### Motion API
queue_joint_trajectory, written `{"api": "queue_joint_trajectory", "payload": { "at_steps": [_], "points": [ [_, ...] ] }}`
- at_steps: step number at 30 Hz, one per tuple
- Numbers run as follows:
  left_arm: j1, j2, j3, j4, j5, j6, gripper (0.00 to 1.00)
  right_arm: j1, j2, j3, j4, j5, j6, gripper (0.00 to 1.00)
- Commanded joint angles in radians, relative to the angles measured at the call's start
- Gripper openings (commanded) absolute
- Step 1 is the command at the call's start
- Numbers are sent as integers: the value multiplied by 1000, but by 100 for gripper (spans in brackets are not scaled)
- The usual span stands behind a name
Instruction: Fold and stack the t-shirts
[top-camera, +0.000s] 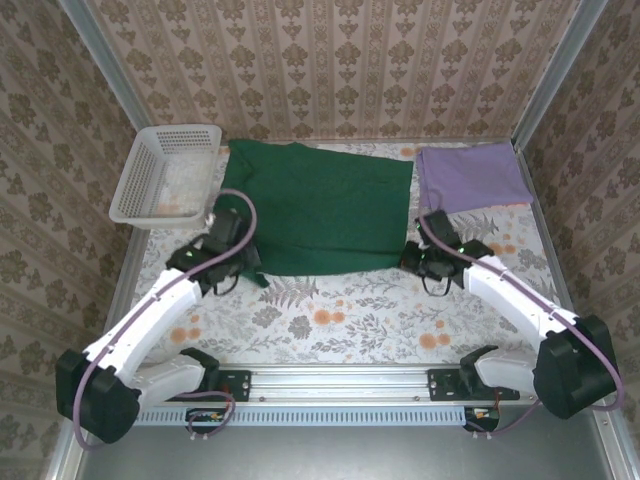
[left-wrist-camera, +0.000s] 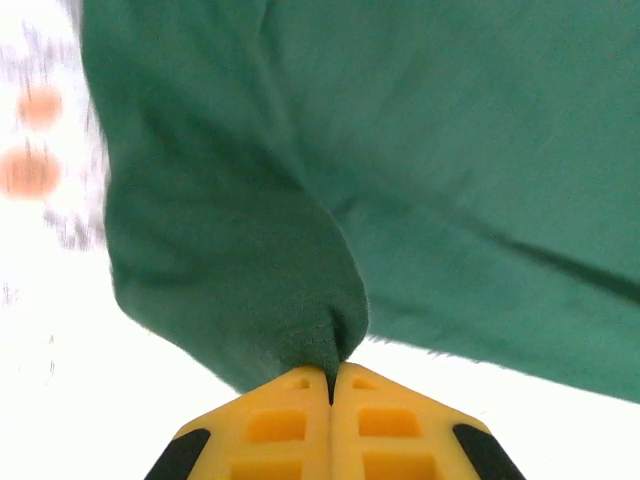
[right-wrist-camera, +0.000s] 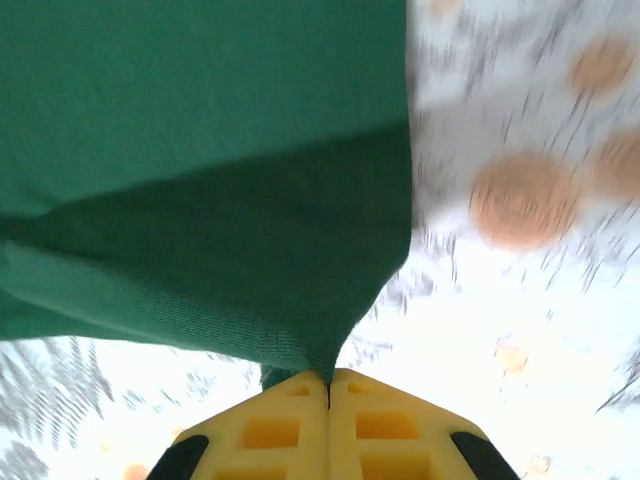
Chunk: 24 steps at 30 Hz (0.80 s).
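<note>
Our left gripper (left-wrist-camera: 330, 388) and right gripper (right-wrist-camera: 328, 382), yellow moulded plastic with square recesses, are each clenched on a near corner of the green t-shirt (top-camera: 320, 205).
In both wrist views we see the soft knit bunch into a gathered peak where the closed tips bite it. From above, the shirt lies as a smooth, roughly rectangular sheet across the middle of the floral tablecloth (top-camera: 340, 320). It sits between the white lattice basket (top-camera: 135, 190) at far left and the lilac t-shirt (top-camera: 472, 175), a flat folded square just beside its right edge.
</note>
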Motion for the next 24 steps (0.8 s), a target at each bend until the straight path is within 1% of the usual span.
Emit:
{"api": "queue_joint_trajectory", "payload": {
  "at_steps": [1,3,6,10,12,14,16,18,20,22,23,24],
  "points": [
    [68,22,152,17,58,52,0,-86,16,160,-79,6,-78,0],
    [116,75,272,46,120,51,0,-154,61,289,-107,-24,-92,0],
    [162,153,454,53,156,50,0,-243,111,475,-136,-42,-87,0],
    [209,207,651,11,241,56,0,-314,164,725,-236,-77,-96,0],
    [208,186,687,-22,269,66,0,-323,148,792,-267,-85,-108,0],
    [206,128,640,-29,307,60,0,-326,117,806,-297,-82,-124,0],
    [196,56,555,-50,348,51,0,-326,64,759,-317,-93,-143,0],
    [163,-35,441,-85,383,52,0,-326,-17,643,-318,-100,-152,0],
    [109,-151,284,-122,407,22,0,-326,-126,480,-311,-118,-152,0],
    [55,-272,119,-153,423,-39,0,-326,-229,311,-309,-135,-143,0],
    [4,-341,34,-176,416,-81,6,-328,-283,209,-306,-142,-131,0],
    [-27,-412,-42,-206,402,-123,8,-328,-339,119,-304,-141,-116,0]
  ]
}}
